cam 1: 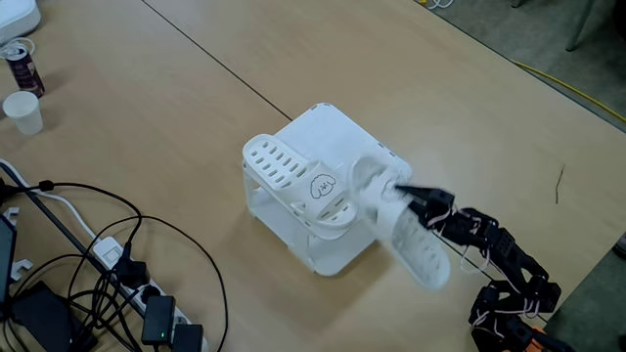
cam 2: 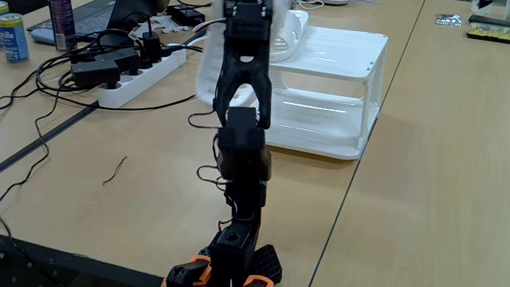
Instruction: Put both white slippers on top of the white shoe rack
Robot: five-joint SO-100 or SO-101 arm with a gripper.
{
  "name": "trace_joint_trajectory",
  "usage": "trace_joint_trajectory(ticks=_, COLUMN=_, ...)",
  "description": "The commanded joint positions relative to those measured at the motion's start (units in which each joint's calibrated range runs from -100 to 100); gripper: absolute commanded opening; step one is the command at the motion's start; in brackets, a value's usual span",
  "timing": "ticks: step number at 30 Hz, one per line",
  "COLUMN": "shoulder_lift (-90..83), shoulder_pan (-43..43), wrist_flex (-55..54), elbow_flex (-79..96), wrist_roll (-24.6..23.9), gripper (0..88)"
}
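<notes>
We see a wide wooden counter (cam 1: 196, 117) carrying the white rack (cam 1: 337, 147). The black arm (cam 1: 509, 269) reaches in from the lower right of a fixed view. One slipper (cam 1: 293, 181) lies on the rack's top. The other slipper (cam 1: 416, 244) hangs tilted past the rack's right edge, pinched at its strap by the gripper (cam 1: 406, 196). A power strip (cam 2: 135, 80) lies nearby.

Smooth white plastic slippers (cam 1: 293, 176) and rack (cam 2: 335, 88); matt wood-look table (cam 1: 147, 127).
</notes>
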Motion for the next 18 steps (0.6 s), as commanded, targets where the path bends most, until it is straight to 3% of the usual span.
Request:
trace_joint_trajectory(ticks=1, shoulder_lift=-5.9, shoulder_pan=-9.7, wrist_flex=-0.1, elbow_flex=1.3, wrist_roll=0.5, gripper=0.8)
trace_joint_trajectory(ticks=9, shoulder_lift=-11.1, shoulder_pan=-21.7, wrist_flex=-0.1, elbow_flex=13.6, wrist_roll=0.5, gripper=0.8)
trace_joint_trajectory(ticks=18, shoulder_lift=-11.2, shoulder_pan=-21.7, wrist_flex=-0.4, elbow_flex=31.1, wrist_roll=0.5, gripper=0.8)
